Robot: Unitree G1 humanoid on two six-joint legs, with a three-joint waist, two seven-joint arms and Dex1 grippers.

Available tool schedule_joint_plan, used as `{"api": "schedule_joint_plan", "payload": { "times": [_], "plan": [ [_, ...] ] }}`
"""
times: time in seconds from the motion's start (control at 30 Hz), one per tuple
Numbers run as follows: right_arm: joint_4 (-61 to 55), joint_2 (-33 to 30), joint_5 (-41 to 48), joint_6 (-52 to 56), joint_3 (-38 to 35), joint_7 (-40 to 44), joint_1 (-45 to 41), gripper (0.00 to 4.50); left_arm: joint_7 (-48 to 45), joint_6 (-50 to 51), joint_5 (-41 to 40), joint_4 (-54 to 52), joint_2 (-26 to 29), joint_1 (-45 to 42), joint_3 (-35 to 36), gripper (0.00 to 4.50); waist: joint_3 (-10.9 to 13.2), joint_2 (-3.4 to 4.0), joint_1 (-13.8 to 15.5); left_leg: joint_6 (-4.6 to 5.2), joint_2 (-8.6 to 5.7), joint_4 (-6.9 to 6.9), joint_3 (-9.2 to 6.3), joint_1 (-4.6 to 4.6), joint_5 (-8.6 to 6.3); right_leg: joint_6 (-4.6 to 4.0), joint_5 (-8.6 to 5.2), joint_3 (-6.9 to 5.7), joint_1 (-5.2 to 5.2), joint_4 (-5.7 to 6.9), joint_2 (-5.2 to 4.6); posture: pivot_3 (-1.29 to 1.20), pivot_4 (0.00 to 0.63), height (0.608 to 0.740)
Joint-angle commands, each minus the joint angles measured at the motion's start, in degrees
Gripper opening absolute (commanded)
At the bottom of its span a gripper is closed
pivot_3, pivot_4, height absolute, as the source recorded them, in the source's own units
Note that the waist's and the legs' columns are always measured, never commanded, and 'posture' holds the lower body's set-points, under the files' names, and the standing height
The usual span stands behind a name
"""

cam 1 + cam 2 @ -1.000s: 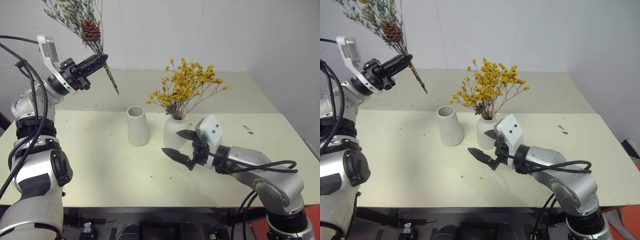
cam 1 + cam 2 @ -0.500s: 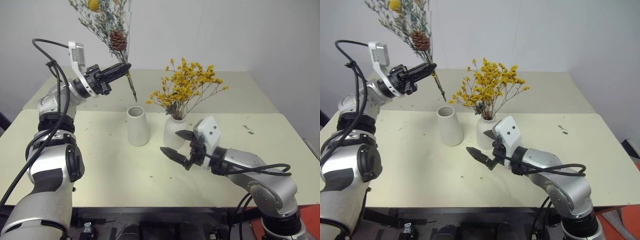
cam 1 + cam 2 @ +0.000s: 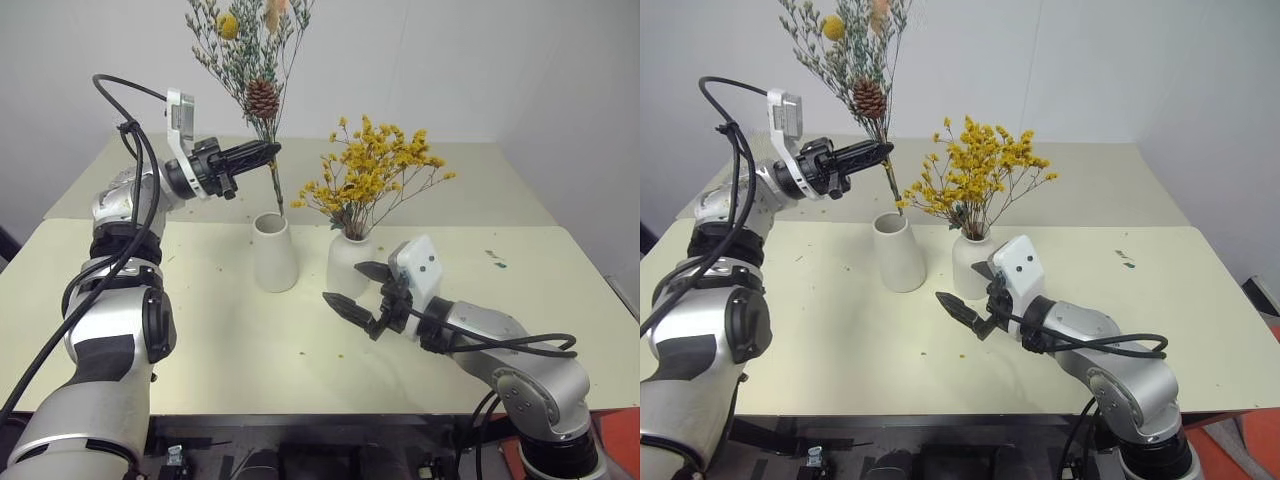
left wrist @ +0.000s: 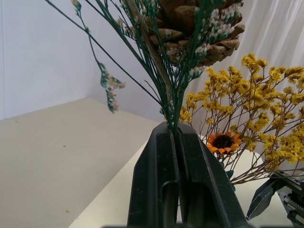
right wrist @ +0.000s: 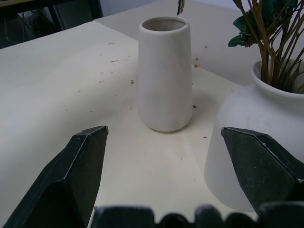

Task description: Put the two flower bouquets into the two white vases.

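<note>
Left eye view: sprig bunch (image 3: 250, 60) held above the tapered vase (image 3: 275, 252), stems not yet in.
Risk: stem tips at vase's 12 o'clock could miss the mouth or tip it. Left gripper (image 3: 272, 150) fingers clenched on stems; right gripper (image 3: 356, 287) fingers spread wide, empty. Yellow bunch (image 3: 375, 175) sat in round vase (image 3: 350, 265) on counter (image 3: 200, 320).

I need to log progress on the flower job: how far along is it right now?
Done: the yellow bouquet stands in the rounded vase. In hand: the left tool is shut on the grey-green sprig bunch, its stem ends hanging just above the tapered vase, which is still empty. Left: lower the stems in and release. The right tool waits open beside the rounded vase.
</note>
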Motion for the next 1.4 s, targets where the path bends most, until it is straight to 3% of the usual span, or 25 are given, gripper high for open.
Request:
{"api": "schedule_joint_plan", "payload": {
  "times": [0.03, 0.8, 1.33, 1.4],
  "plan": [
    [-1.5, -0.4, -0.2, -1.9, -0.7, 0.9, -0.3, 4.5, -0.7, 0.7, -1.0, -4.7, 1.3, -0.7, 0.4, 0.01, 0.0, 0.0, 0.0, 0.0, 0.0, 0.0, 0.0, 0.0, 0.0, 0.0, 0.0, 0.0, 0.0, 0.0, 0.0, 0.0, 0.15, 0.74],
    [-0.8, -1.0, -0.6, -0.8, -0.7, 2.6, 0.1, 4.5, -0.2, -0.2, 1.7, -11.2, 2.7, 8.4, -4.0, 0.01, 0.0, 0.0, 0.0, 0.0, 0.0, -0.01, 0.0, 0.0, 0.0, 0.0, 0.0, 0.0, 0.0, -0.01, 0.0, 0.0, 0.15, 0.74],
    [-0.2, -1.8, -0.9, -1.3, -0.5, 3.1, -0.1, 4.5, 1.3, -9.6, -0.5, -18.1, 0.7, 15.9, -1.8, 0.01, 0.0, 0.0, 0.1, 0.0, 0.0, 0.0, 0.0, 0.0, 0.0, 0.0, 0.0, 0.0, 0.01, -0.01, -0.01, 0.0, 0.15, 0.74],
    [0.0, -1.9, -1.0, -1.6, -0.3, 3.3, -0.2, 4.5, 1.4, -11.2, -1.1, -19.8, 0.6, 17.2, -1.1, 0.5, 0.0, 0.0, 0.0, 0.0, 0.01, 0.0, 0.0, 0.0, 0.0, 0.0, 0.0, 0.0, 0.01, -0.02, -0.01, 0.0, 0.15, 0.74]
  ]
}}
